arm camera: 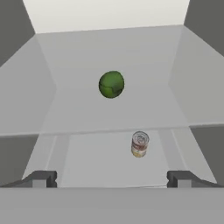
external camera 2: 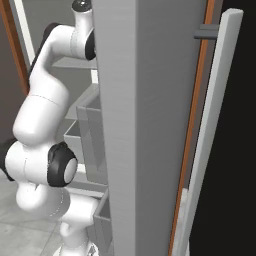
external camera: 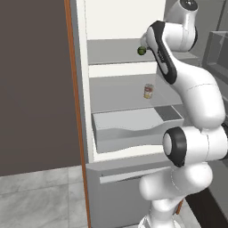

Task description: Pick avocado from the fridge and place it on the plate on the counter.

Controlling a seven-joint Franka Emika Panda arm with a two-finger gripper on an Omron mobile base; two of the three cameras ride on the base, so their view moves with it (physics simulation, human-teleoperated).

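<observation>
The fridge [external camera: 82,89] stands open, showing its pale interior and grey shelves. The avocado [external camera: 141,50], small, dark green and round, rests on the upper shelf [external camera: 111,50] just left of my arm. In the hand view the avocado [arm camera: 111,84] lies ahead of and above my gripper [arm camera: 112,179], at the middle of the shelf and well apart from the fingertips [arm camera: 41,178]. The gripper is open with nothing between its fingers. The plate and the counter are out of view.
A small yellow-and-red can [external camera: 148,91] stands on the shelf below the avocado, also in the hand view [arm camera: 139,144]. A grey drawer [external camera: 133,129] juts out under it. An orange-brown strip [external camera: 73,89] edges the fridge. A grey fridge panel [external camera 2: 145,125] stands at my right.
</observation>
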